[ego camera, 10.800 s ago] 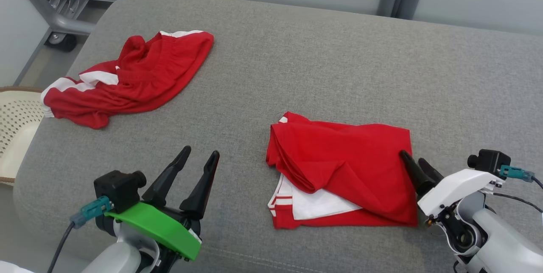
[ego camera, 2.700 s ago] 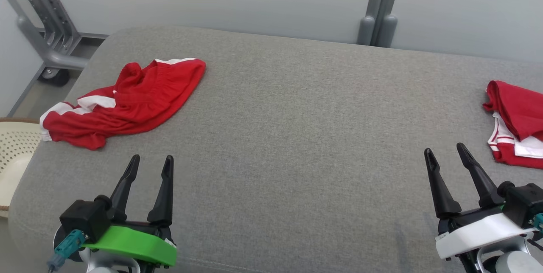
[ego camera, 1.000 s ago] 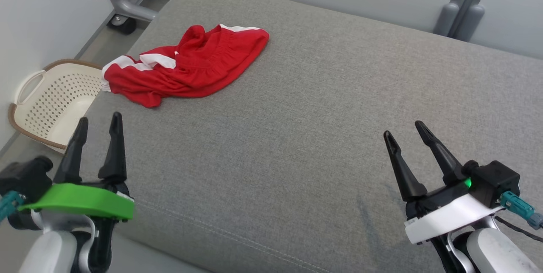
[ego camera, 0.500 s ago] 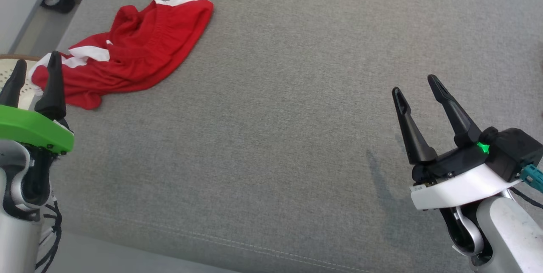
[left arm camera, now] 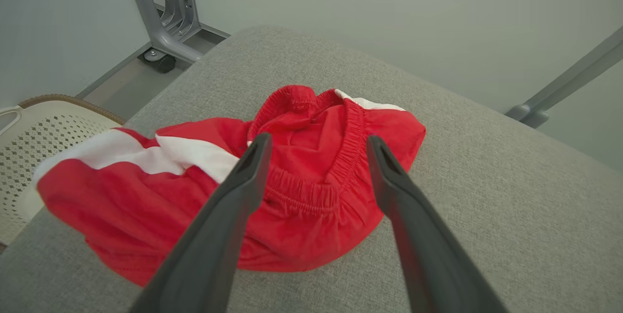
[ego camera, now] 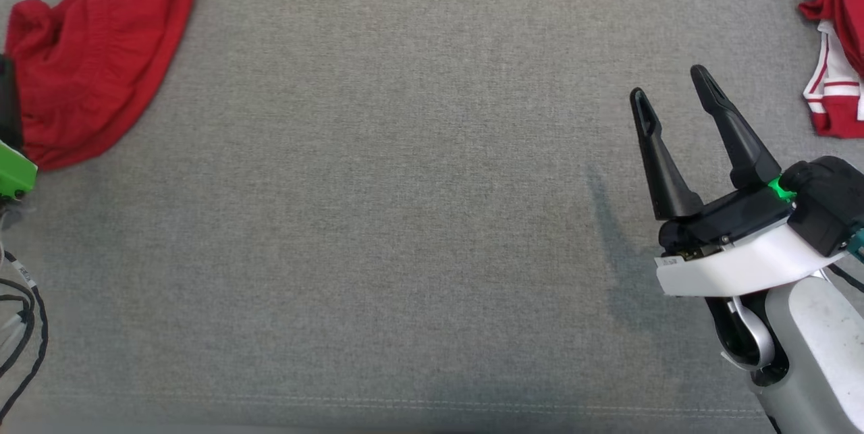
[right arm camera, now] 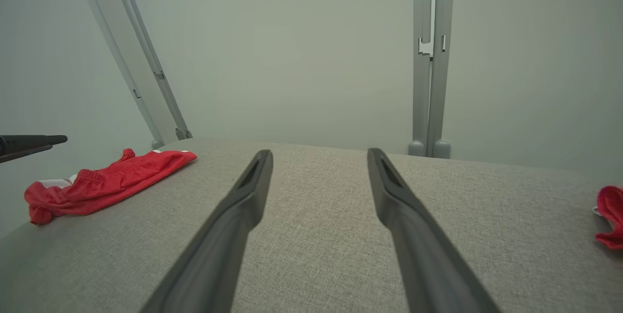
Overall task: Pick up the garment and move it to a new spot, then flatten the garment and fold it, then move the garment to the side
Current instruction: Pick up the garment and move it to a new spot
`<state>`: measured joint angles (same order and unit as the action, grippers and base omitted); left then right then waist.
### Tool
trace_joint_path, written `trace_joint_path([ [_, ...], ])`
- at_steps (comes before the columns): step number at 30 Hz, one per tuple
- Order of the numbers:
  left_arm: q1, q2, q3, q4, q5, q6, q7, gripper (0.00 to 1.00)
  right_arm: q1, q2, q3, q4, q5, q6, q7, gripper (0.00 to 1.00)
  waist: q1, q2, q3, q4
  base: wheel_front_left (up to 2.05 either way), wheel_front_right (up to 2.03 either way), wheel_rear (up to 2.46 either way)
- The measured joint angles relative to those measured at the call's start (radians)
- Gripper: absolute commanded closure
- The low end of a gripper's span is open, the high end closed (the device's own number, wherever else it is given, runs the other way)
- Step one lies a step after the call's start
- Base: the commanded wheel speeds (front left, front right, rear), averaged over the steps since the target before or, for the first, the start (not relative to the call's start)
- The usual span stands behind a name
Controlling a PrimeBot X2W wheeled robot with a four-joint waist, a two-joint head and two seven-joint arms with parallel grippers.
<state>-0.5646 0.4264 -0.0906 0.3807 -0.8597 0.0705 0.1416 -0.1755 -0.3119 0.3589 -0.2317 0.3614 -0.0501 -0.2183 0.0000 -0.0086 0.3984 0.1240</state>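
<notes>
Ahead of my left pincer [left arm camera: 317,140], directly between and beyond its two spread fingers, lies the crumpled red garment [left arm camera: 311,172] with its white stripe and gathered elastic waistband, bunched on the grey padded surface [left arm camera: 486,206]. Left pincer released, nothing in it; I cannot tell whether the fingertips touch the cloth. Beyond the garment, to the pincer's left in the wrist view: a perforated cream basket [left arm camera: 39,133] off the surface edge and a grey metal frame [left arm camera: 160,35] on a caster. Right pincer [ego camera: 668,83] also released and empty, over bare grey fabric, well apart from the crumpled garment. A folded red garment [ego camera: 837,49] with white trim sits near the right pincer, just off to its right.
</notes>
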Motion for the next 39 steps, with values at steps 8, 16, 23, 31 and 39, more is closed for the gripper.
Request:
trace_joint_path([
  [8, -0.041, -0.011, -0.022, 0.134, -0.007, 0.0, 0.053, 0.0, -0.02, 0.0, -0.01, 0.02, 0.0, 0.006, -0.003, 0.0, 0.0001, 0.0, 0.065, -0.067, 0.0, 0.0, 0.0],
  [16, -0.073, -0.031, -0.055, 0.231, -0.024, 0.0, 0.153, 0.0, -0.022, 0.0, -0.024, 0.034, 0.0, 0.005, -0.01, 0.0, 0.0, 0.0, 0.076, -0.083, 0.0, 0.0, 0.0],
  [23, -0.112, -0.03, -0.072, 0.281, -0.028, -0.005, 0.209, 0.26, -0.024, 0.001, -0.024, 0.048, 0.0, 0.006, -0.011, 0.0, 0.0, 0.0, 0.073, -0.078, 0.0, 0.0, 0.0],
  [31, -0.126, -0.029, -0.07, 0.324, -0.024, -0.022, 0.163, 1.0, -0.036, 0.008, -0.022, 0.076, 0.0, 0.011, -0.02, 0.0, 0.0, 0.0, 0.053, -0.078, 0.0, 0.0, 0.0],
  [39, -0.176, -0.036, -0.115, 0.278, 0.061, -0.093, 0.021, 1.0, -0.04, 0.028, -0.021, 0.115, 0.0, 0.023, -0.025, 0.0, 0.0, 0.0, 0.007, -0.081, 0.0, 0.0, 0.0],
])
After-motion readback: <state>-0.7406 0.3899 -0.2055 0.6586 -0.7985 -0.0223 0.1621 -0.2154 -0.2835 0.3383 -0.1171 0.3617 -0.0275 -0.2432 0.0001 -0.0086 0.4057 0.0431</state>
